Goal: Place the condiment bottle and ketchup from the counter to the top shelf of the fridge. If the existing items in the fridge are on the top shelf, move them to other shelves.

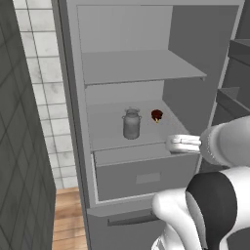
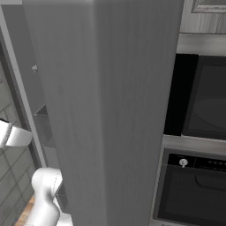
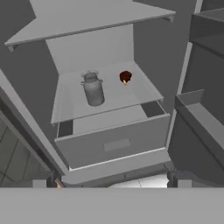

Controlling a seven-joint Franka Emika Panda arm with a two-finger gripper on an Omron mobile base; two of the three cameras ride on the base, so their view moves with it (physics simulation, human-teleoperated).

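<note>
Fingers (image 3: pixel 111 183) stand spread wide apart with nothing between them; their two dark tips sit at the lower corners of the hand view, in front of the open fridge (image 3: pixel 26 109). Using the grey drawer (image 3: pixel 116 142) as the landmark: the lower shelf (image 3: pixel 70 100) lies directly above it, and the drawer's flat front juts a little forward of that shelf's edge. On this lower shelf the milk can (image 3: pixel 93 89) stands upright, lid on, above the drawer's middle. The drumstick (image 3: pixel 125 77) lies farther back and to the can's right, well apart from it; it shows as a dark brown lump with a small pale spot, probably the bone end, though the view is too coarse to be sure. The top shelf (image 3: pixel 87 19) spans the fridge higher still above the drawer and is bare. From the left base view the same stack reads: drawer (image 1: pixel 141 173) at the bottom, can (image 1: pixel 131 124) and drumstick (image 1: pixel 156 115) on the shelf over it, top shelf (image 1: pixel 141 66) above. The white arm (image 1: pixel 215 141) reaches in from the right, level with the drawer's top edge, touching nothing. To the drawer's right, the door's inner bins (image 3: pixel 203 118) stand edge-on.
</note>
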